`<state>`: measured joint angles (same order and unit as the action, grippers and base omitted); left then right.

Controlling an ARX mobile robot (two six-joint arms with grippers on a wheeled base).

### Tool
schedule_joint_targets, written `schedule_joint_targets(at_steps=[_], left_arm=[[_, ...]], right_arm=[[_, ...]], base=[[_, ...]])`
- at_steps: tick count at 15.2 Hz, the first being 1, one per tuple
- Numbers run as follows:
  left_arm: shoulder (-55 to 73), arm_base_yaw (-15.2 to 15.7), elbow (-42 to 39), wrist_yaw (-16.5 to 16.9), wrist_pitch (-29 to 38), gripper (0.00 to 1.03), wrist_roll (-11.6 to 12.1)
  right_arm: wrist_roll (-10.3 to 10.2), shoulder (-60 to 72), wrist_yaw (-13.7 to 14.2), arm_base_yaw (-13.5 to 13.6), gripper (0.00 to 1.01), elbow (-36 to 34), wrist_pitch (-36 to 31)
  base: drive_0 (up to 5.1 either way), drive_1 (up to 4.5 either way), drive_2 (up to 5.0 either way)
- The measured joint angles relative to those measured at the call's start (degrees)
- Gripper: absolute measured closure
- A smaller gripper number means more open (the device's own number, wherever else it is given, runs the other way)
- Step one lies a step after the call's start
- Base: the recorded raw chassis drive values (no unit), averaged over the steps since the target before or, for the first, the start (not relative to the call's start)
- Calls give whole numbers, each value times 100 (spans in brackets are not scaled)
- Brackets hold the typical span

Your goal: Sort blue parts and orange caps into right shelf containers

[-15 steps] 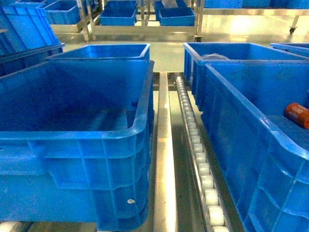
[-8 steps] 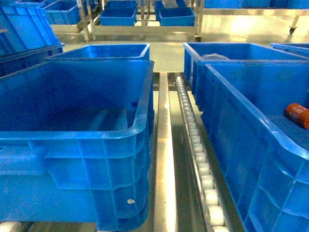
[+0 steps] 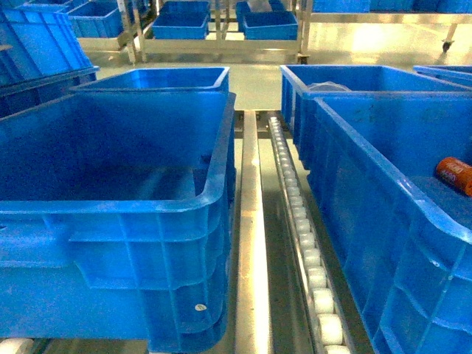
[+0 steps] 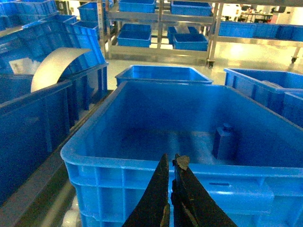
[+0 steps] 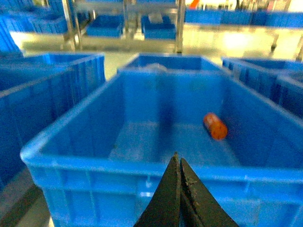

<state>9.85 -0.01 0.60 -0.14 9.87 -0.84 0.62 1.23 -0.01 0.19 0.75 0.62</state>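
The orange cap [image 5: 215, 126] lies on its side beyond the closed right gripper [image 5: 177, 163], long axis slanting away leftward; the left gripper [image 4: 172, 161] is closed, empty.

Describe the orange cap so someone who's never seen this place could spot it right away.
Start at the roller track running between the big blue crates. Take the nearest crate on its right and look inside, on the floor toward the far right. The orange cap lies there on its side, the only orange thing among all the blue.
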Motion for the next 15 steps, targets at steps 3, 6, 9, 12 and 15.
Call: schedule_joint_targets(at_steps=[3,6,9,12,15], left_arm=[[-922,0,2,13,-990,101,22],[-922,0,2,13,-1010,82,22],[-922,0,2,13,-1010,38,22],[-922,0,2,13,-1010,3,26],[-922,0,2,13,-1010,5,26]], right_arm=[[-2,-94,-2,0,100,0,-39],[-2,-92,-2,2,81,0,-37],[-2,-92,-2,0,37,0,-37],[-4,-92,0,0,1,0,-37],[-7,-94,0,0,3,0,-37]], base=[[0,0,0],[0,0,0],[0,0,0],[0,0,0],[0,0,0]])
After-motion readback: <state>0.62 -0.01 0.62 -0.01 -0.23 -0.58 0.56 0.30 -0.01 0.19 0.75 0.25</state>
